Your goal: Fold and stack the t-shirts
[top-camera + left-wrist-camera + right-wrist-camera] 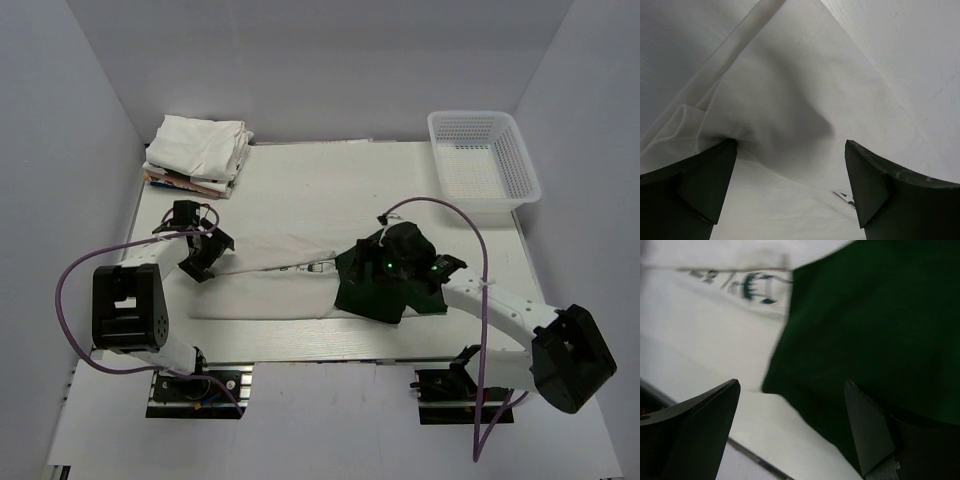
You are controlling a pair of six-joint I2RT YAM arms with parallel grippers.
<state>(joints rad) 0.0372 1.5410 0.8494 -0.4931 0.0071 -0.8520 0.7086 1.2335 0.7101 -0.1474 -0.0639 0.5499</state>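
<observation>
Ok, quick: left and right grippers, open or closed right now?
Left gripper: open, jaws apart over the white t-shirt, holding nothing.
Right gripper: open, above the dark green sleeve, holding nothing.

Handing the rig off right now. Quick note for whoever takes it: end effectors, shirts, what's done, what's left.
The left end effector is open, low over the white end of the tee; cloth bunches up in its gap but is not clamped.
The right end effector is open, at the edge of the green sleeve, holding nothing.
The tee lies as a long strip, left to right, between the two.
The stack of folded shirts sits at the far left.
Done: the stack, and the tee narrowed lengthwise.
Left: finish folding the tee, then put it on the stack.
</observation>
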